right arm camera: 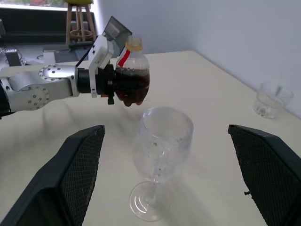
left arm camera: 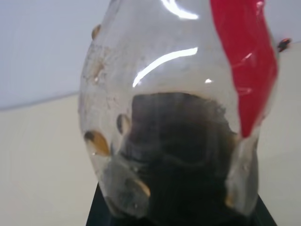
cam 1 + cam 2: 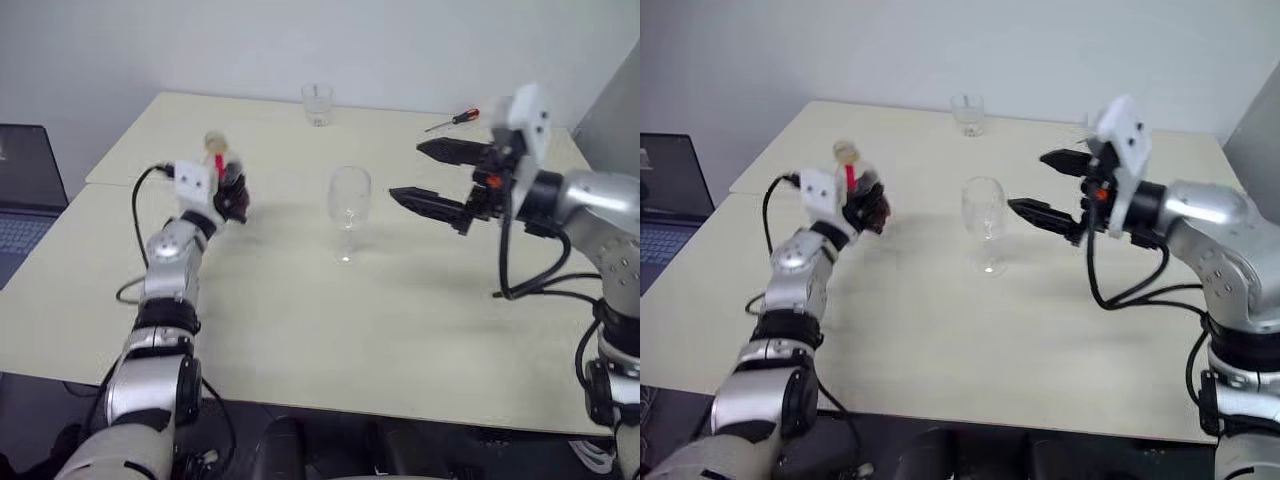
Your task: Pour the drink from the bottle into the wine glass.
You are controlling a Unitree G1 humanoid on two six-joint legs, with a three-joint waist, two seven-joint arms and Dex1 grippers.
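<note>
Bottle held up over the cream table

Our left claw (image 1: 113,84) grips the bottle (image 1: 133,77) clear of the table (image 3: 400,320); the glass (image 3: 348,208) stands between it and our wide right claw (image 3: 428,176); a tumbler (image 3: 317,104) and screwdriver (image 3: 452,120) lie beyond.

The bottle (image 1: 132,77), part full of dark drink (image 1: 133,87), sits upright in the left hand (image 3: 232,195). The empty glass (image 3: 348,203) stands upright before the right hand (image 3: 432,175).
</note>
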